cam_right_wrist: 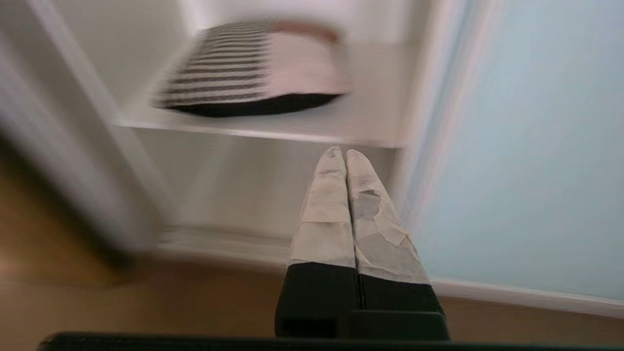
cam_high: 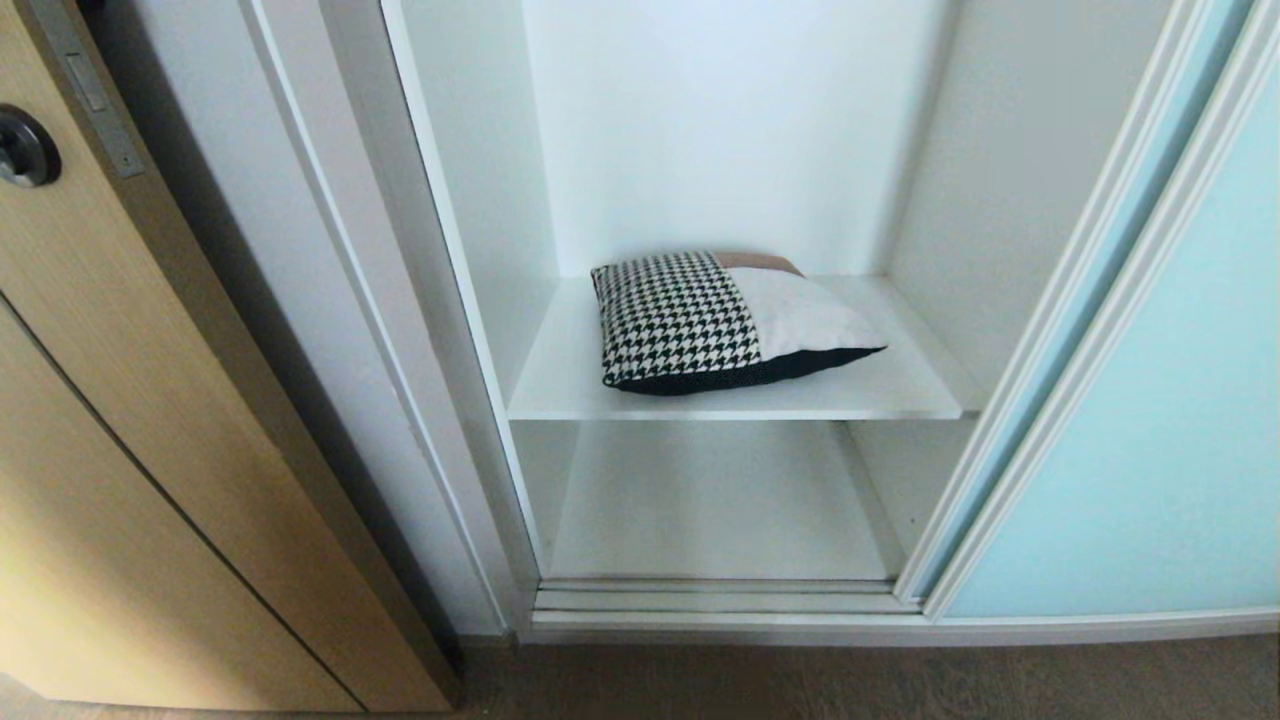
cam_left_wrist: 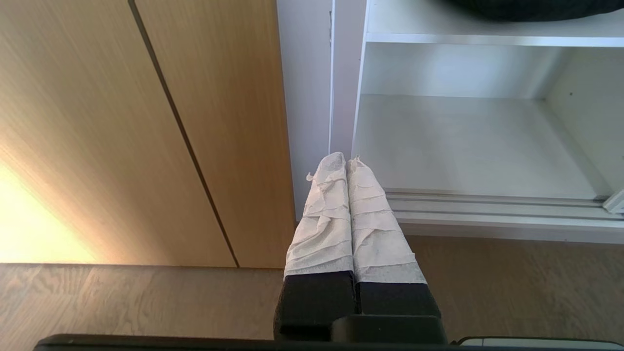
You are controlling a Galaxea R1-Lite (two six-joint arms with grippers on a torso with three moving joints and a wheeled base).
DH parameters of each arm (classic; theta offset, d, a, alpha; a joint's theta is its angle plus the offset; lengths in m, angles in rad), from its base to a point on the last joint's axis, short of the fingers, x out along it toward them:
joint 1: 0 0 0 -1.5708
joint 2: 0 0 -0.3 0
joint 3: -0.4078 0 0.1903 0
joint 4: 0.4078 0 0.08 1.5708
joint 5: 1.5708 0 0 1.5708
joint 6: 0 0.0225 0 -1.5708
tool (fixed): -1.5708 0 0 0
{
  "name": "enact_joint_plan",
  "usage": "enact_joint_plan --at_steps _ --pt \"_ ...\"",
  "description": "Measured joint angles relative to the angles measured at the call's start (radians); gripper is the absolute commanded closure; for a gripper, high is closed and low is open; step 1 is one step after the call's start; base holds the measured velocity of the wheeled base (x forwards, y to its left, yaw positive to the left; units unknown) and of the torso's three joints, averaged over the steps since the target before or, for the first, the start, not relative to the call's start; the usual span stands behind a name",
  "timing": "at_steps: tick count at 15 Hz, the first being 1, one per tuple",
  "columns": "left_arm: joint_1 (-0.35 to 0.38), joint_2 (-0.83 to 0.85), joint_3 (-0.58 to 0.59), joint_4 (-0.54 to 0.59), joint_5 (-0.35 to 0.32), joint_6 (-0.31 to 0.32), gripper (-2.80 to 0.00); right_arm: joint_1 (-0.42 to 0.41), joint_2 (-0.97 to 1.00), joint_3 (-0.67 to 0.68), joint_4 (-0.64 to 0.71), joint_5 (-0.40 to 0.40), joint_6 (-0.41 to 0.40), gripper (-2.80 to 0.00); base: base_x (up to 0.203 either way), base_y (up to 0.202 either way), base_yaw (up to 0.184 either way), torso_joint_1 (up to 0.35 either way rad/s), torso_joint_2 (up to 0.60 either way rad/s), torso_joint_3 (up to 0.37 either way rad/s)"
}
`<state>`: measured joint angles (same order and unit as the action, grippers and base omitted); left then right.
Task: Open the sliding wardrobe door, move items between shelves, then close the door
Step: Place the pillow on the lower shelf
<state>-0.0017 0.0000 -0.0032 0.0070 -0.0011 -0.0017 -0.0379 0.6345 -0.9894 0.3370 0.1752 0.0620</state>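
Cushion (cam_high: pixel 725 320) lies flat on upper shelf (cam_high: pixel 900 395) inside wardrobe, sliding door (cam_high: pixel 1150 420) already pushed aside to right – lower shelf (cam_high: pixel 715 500) bare. Likely light, soft, squashy; fabric grips well, nothing fragile. Best hold: pinch front edge or near corner, where black back meets patterned top. Right gripper (cam_right_wrist: pixel 346 155) fingers pressed together, low before opening, below shelf edge – must spread first. Left gripper (cam_left_wrist: pixel 347 161) also pinched closed, well above floor beside wood door (cam_left_wrist: pixel 146 122)

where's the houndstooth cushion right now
In the head view the cushion lies flat on the upper white shelf inside the open wardrobe, near the middle, with the aqua sliding door to its right and an empty shelf below.
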Motion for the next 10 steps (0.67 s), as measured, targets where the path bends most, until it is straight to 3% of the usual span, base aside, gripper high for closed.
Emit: enact_joint_plan --at_steps 4,6,10 --pt "0.0 0.0 0.0 0.0 0.0 0.0 0.0 0.057 0.274 -0.241 0.146 0.147 0.144 0.0 0.0 0.0 0.0 0.0 0.0 0.0" --pt "0.0 0.0 0.0 0.0 0.0 0.0 0.0 0.138 0.383 -0.28 0.157 0.162 0.206 0.0 0.0 0.0 0.0 0.0 0.0 0.0" --pt "0.0 0.0 0.0 0.0 0.001 0.001 0.0 0.241 0.617 -0.343 0.059 0.163 0.436 0.0 0.0 0.0 0.0 0.0 0.0 0.0"
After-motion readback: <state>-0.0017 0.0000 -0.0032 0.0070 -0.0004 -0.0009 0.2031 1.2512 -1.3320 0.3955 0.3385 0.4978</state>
